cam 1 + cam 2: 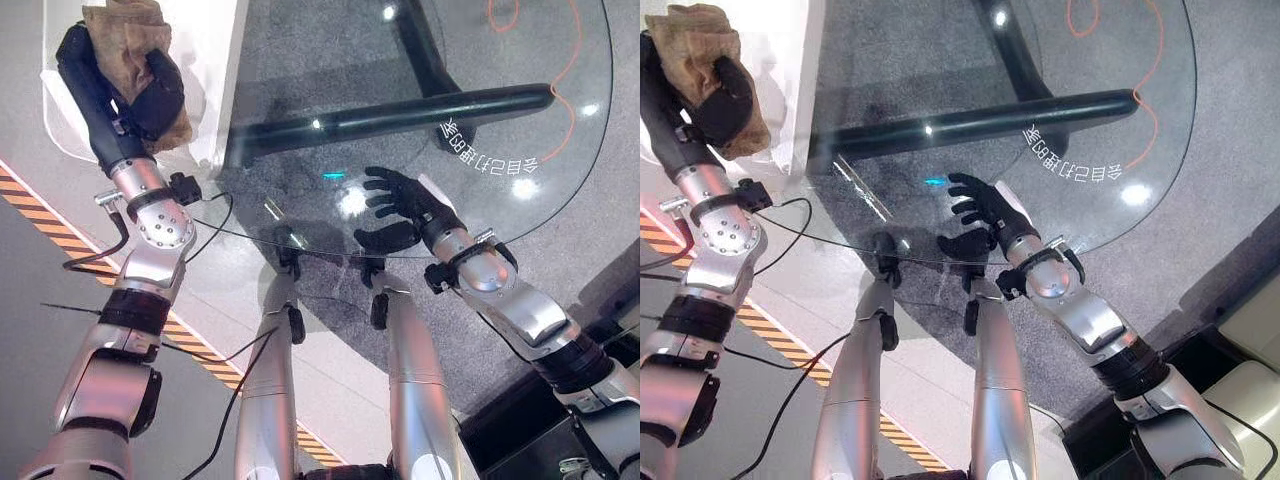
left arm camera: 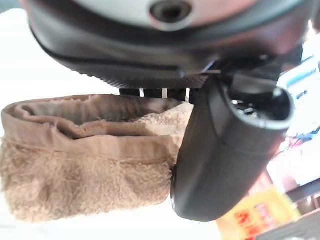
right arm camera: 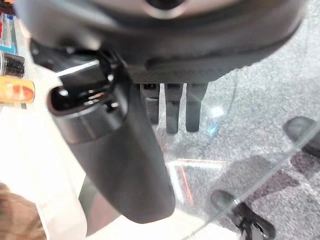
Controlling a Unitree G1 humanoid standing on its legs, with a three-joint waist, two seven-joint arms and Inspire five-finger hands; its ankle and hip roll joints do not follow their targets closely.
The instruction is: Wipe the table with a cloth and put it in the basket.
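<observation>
A brown terry cloth (image 1: 125, 35) is bunched in my left hand (image 1: 150, 95), whose fingers and thumb are curled round it. The hand holds it up over the white basket (image 1: 222, 70) at the table's left side. In the left wrist view the cloth (image 2: 90, 165) lies folded between the palm and the thumb (image 2: 225, 150). My right hand (image 1: 405, 205) hovers open, fingers spread, over the near edge of the round glass table (image 1: 500, 60). Through the right wrist view its straight fingers (image 3: 172, 107) point down at the glass with nothing in them.
A black beam of the table's frame (image 1: 400, 115) runs under the glass. An orange line (image 1: 572, 70) curves on the glass table top. Yellow-black striped tape (image 1: 40, 215) crosses the floor at the left. A dark case (image 1: 510, 425) stands at the lower right.
</observation>
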